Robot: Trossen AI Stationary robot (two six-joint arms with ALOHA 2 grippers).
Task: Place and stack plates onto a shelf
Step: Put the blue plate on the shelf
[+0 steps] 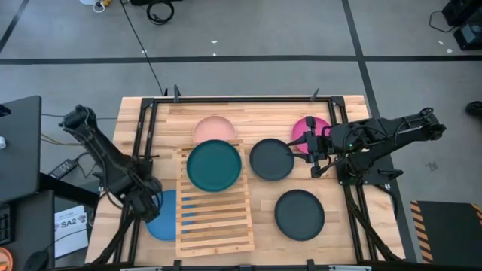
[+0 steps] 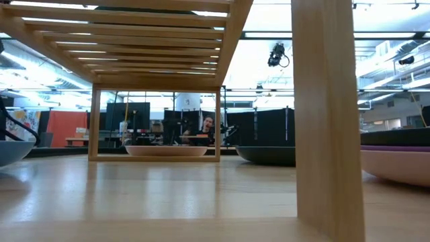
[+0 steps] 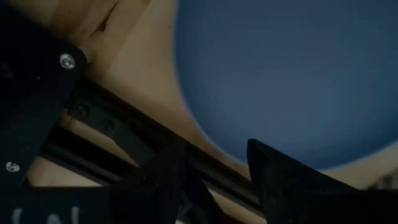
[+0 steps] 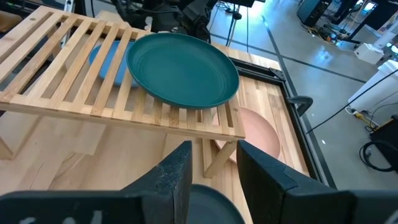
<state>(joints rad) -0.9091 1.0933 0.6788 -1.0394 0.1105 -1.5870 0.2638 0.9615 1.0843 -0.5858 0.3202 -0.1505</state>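
1. The right gripper, fingers slightly apart and holding nothing, is hovering over the near rim of the dark grey round plate
2. That plate is lying just beside the slatted light wooden shelf, on the right gripper's side
3. The left gripper, partly open, is waiting across the shelf

Robotics lab, grey taped concrete floor, loose black cables, dark monitors, black partition screens, ceiling strip lights
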